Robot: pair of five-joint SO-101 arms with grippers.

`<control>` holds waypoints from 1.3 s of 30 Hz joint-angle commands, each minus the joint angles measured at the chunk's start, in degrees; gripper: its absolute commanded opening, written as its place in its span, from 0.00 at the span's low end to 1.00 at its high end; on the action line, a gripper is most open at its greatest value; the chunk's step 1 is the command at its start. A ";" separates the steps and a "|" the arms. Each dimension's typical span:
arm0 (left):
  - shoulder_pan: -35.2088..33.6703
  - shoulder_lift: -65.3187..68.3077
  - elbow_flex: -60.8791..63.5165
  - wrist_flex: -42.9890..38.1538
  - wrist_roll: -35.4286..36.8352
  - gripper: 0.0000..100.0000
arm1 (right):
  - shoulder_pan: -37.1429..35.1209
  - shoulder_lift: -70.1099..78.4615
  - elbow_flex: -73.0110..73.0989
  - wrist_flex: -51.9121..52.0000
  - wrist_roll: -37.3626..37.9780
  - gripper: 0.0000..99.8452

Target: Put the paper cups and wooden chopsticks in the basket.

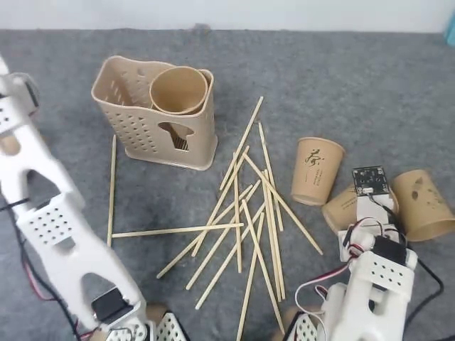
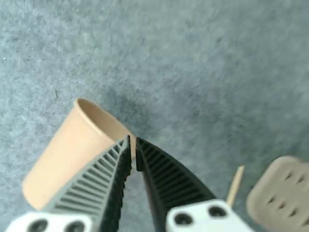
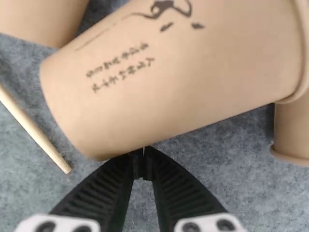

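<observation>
Grey carpet (image 1: 355, 85) is covering the table under both of my arms. The basket (image 1: 135, 131) is standing upright toward the far left, and one paper cup (image 1: 178, 89) is sitting mouth-up inside it, at the end nearest the middle of the carpet. The wooden chopsticks (image 1: 238, 227) are lying loose in a crossed heap in the middle. A lone chopstick (image 1: 111, 186) is lying apart from them, just beside the basket.

Right of the heap, three more cups are resting on the carpet: a first cup (image 1: 316, 170) nearest the heap, a middle cup (image 1: 340, 207) partly under my right arm, and an outer cup (image 1: 425, 206) beyond it.

My right gripper (image 3: 144, 154) is hanging low with its jaws pressed together and gripping nothing. Its tips are pointing at the side of the middle cup, which is lying on its side. I cannot tell whether they are touching it.

My left gripper (image 2: 133, 142) is hovering over bare carpet, its jaws closed to a thin slit and holding nothing. A plain cup (image 2: 72, 154) is lying on its side just past the tips. A corner of the basket and the end of a chopstick are showing nearby.
</observation>
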State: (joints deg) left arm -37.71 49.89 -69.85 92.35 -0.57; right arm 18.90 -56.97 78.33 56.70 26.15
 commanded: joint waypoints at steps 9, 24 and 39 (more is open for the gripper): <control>-1.85 10.73 -3.21 -2.64 5.63 0.01 | 0.40 -1.71 -0.18 0.13 0.70 0.02; -15.03 7.30 -17.10 8.35 -1.58 0.01 | 0.22 -1.71 -0.18 0.04 0.70 0.02; -3.43 2.64 -13.05 -10.37 -1.93 0.01 | 0.31 -1.71 -0.18 0.22 0.70 0.02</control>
State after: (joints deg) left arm -44.84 56.48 -86.81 90.07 -1.54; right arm 18.90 -56.97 78.33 56.70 26.15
